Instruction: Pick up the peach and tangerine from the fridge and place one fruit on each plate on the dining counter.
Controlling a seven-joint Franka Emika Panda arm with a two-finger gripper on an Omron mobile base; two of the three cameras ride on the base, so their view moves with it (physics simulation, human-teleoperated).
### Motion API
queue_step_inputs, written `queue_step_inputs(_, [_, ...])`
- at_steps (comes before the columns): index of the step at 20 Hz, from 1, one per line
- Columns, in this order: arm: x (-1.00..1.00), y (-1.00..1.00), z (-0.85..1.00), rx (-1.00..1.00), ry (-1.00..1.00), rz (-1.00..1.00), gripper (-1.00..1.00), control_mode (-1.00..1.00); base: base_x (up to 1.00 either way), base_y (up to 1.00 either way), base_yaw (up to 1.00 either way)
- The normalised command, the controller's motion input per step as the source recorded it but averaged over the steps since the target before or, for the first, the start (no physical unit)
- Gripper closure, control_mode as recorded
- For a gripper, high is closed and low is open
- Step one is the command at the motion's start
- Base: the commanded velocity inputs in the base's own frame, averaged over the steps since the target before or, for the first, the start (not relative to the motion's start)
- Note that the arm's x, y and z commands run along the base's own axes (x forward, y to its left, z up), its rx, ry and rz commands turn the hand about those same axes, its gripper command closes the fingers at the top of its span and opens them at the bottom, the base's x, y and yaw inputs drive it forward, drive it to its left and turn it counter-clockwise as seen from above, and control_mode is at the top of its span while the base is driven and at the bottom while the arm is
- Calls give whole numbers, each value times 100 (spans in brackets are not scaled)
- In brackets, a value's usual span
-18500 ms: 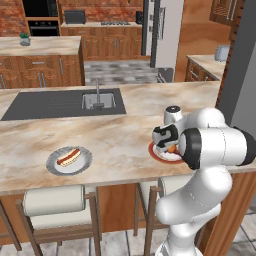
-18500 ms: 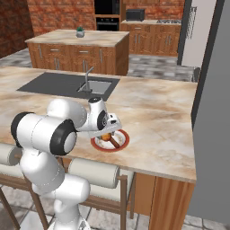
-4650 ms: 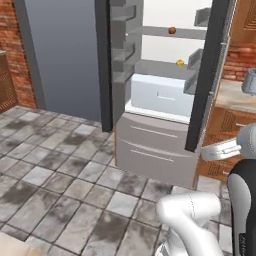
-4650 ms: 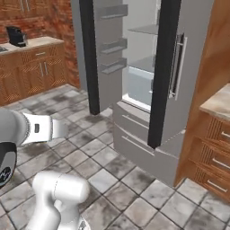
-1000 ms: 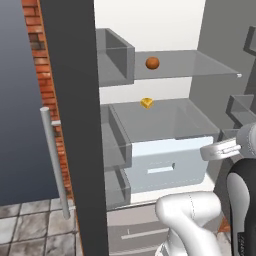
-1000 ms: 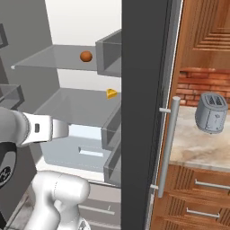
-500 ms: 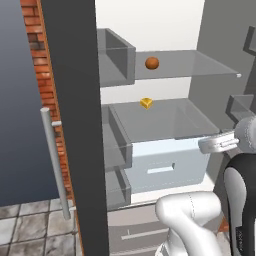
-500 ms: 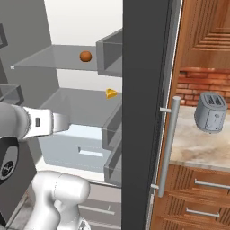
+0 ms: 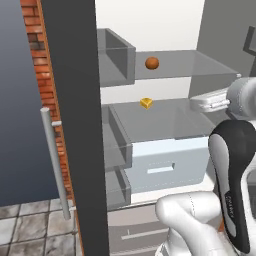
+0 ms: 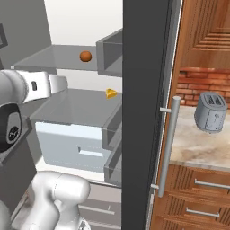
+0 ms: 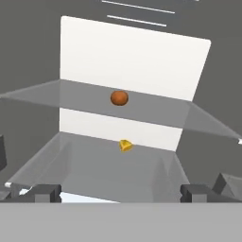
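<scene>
The fridge (image 9: 70, 125) stands open in front of me. A round orange-brown fruit (image 11: 119, 98) lies on its upper shelf, also seen as fruit (image 9: 152, 63) and fruit (image 10: 85, 56); I cannot tell whether it is the peach or the tangerine. My gripper (image 11: 121, 193) is open and empty, level with the front of the lower shelf, well short of the fruit. Its fingertips (image 11: 47, 192) stand wide apart. The plates and the dining counter are out of view.
A small yellow wedge (image 11: 125, 145) lies at the back of the lower shelf (image 9: 165, 120). Grey door bins (image 9: 116, 62) flank the opening on both sides. A pale drawer (image 9: 165, 162) sits below. A toaster (image 10: 211, 112) stands on a counter to the right.
The base has left the dining counter and driven up to the open fridge. Over the last second the hand has risen from drawer height to the lower shelf; the fruit has not moved.
</scene>
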Motion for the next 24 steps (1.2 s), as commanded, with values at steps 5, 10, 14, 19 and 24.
queue_step_inputs(5, [60,19,59,0,8,-5,-100,-100,0,0,0])
queue_step_inputs(10, [70,15,9,0,2,0,-100,-100,0,0,0])
queue_step_inputs(14, [59,21,-3,0,1,0,-100,-100,0,0,0])
queue_step_inputs(19, [46,9,-12,0,1,0,-100,-100,0,0,0])
queue_step_inputs(24, [36,0,-27,0,0,0,-100,-100,0,0,0])
